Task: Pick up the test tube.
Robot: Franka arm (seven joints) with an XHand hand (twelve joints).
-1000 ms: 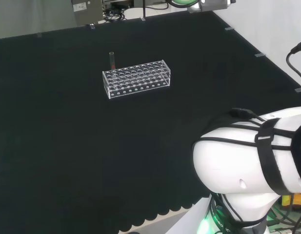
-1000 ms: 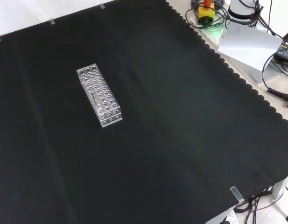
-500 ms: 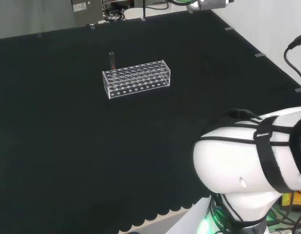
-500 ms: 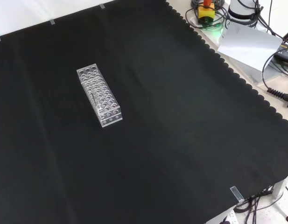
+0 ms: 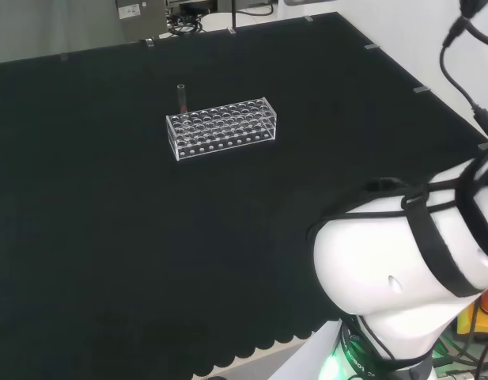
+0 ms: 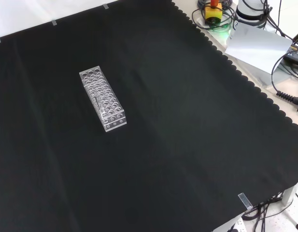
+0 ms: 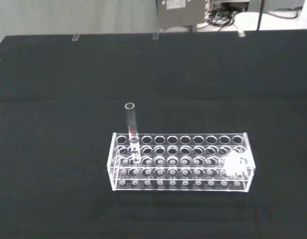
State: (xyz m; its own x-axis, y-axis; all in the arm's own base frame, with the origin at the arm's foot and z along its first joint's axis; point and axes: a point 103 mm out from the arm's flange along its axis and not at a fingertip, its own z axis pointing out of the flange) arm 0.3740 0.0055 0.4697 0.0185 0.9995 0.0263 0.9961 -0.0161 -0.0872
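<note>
Whether the hand is open or closed I cannot tell from here, but it isn't holding the test tube. The test tube [image 7: 131,130] stands upright in an end hole of the clear rack [image 7: 180,161], well ahead on the worktop [image 6: 187,121], its long axis vertical.

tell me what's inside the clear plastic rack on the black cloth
One clear glass test tube stands upright in a hole near one end of the clear plastic rack; the other holes look empty. The tube's foot blurs into the rack's clear walls, so its contents are unclear.
</note>
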